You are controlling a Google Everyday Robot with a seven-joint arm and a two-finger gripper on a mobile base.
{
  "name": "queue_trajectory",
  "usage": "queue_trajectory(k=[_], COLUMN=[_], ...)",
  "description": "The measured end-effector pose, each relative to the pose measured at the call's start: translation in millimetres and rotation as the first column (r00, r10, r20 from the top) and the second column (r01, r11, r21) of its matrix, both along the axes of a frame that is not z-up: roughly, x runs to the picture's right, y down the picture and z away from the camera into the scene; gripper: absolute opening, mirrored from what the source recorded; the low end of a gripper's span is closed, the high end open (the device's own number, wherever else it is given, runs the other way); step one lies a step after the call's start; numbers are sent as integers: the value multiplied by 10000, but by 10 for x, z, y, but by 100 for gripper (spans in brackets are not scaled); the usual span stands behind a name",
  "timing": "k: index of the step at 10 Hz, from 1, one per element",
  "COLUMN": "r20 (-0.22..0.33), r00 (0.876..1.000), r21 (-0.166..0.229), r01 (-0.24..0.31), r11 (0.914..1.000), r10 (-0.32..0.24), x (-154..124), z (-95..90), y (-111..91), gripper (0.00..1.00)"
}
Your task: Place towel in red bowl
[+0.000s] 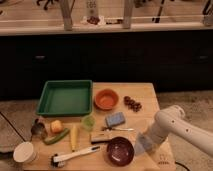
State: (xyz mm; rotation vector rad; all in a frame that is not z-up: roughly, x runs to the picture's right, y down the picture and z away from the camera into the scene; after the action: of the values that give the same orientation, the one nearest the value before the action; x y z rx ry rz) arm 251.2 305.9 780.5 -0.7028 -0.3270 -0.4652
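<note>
The one camera view looks down on a wooden surface (145, 95) with a green tray (65, 97) at the far left and an orange-red bowl (106, 99) just right of it. A dark maroon bowl (120, 151) sits near the front, and the white arm (172, 127) reaches in from the right. Its gripper (143, 145) is low over the near right part of the surface, just right of the maroon bowl, against a pale grey towel (141, 143); I cannot tell whether it has hold of it. A blue sponge (115, 119) lies mid-surface, well apart from the towel.
</note>
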Motion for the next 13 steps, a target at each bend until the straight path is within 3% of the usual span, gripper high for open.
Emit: queue_trajectory(k=[2,3,6,13], r20=[22,28,47,267], r00=[10000,10000,9998,9996], r21=[-49,-44,-101,112], r01=[35,56,181,51], r11=[10000,10000,9998,9999], r10=[-35,-56,-180,-54], x=[-8,-6,15,71], z=[-24,-15,29,67], y=[-8,-9,-44,-436], gripper=[3,0,0,0])
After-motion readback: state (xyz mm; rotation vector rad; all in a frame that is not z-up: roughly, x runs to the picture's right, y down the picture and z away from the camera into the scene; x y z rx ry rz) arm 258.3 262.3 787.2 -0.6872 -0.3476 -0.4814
